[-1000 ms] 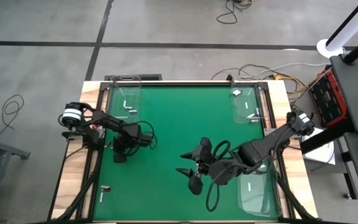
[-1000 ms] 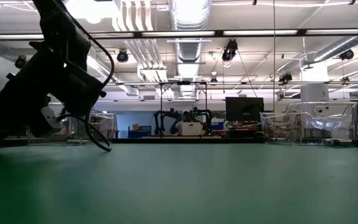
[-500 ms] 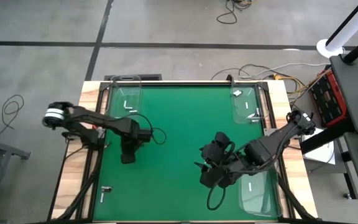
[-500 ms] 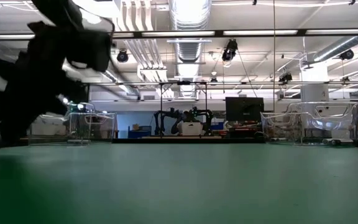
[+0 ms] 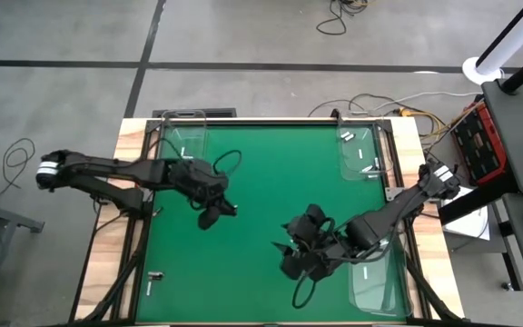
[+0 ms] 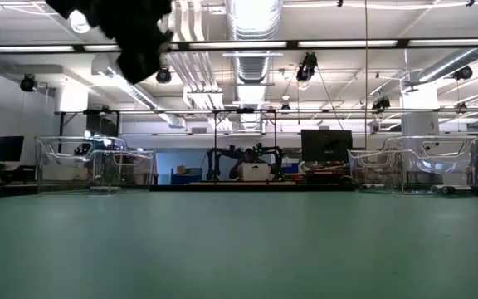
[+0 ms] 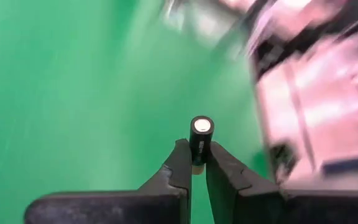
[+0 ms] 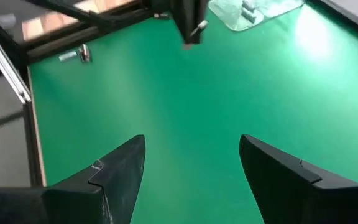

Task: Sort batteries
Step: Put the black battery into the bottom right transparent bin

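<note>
Right now one dark battery point(image 7: 201, 134) with a pale end cap sits clamped between the fingers of the left tool point(image 7: 196, 163), sticking out past the fingertips. From above, that left tool point(image 5: 214, 212) hangs over the green worktop point(image 5: 261, 163), left of the middle, with its arm stretched in from the left edge. The right wrist view catches the same tool tip and its battery point(image 8: 199, 26) farther off, above the mat.

Other batteries lie apart from this one. Two whitish ones point(image 5: 185, 154) rest in the clear tray point(image 5: 183, 123) at the far left corner. A few more point(image 5: 365, 163) lie in the clear tray point(image 5: 370, 174) at the far right corner. One whitish battery point(image 5: 364, 271) lies in the clear tray point(image 5: 384, 304) at the near right corner. Two further batteries point(image 5: 152, 280), one dark and one pale, lie on the mat near the near left corner; the right wrist view shows them point(image 8: 76, 55) just beside the wooden edge.

The right tool point(image 5: 294, 259) hovers over the mat right of centre, close to the near right tray. Its two dark fingers point(image 8: 120, 168) stand wide apart with only green mat between them.

At table height, a dark arm part point(image 6: 127, 29) shows at the upper left, and clear trays point(image 6: 98, 166) stand at both sides.
</note>
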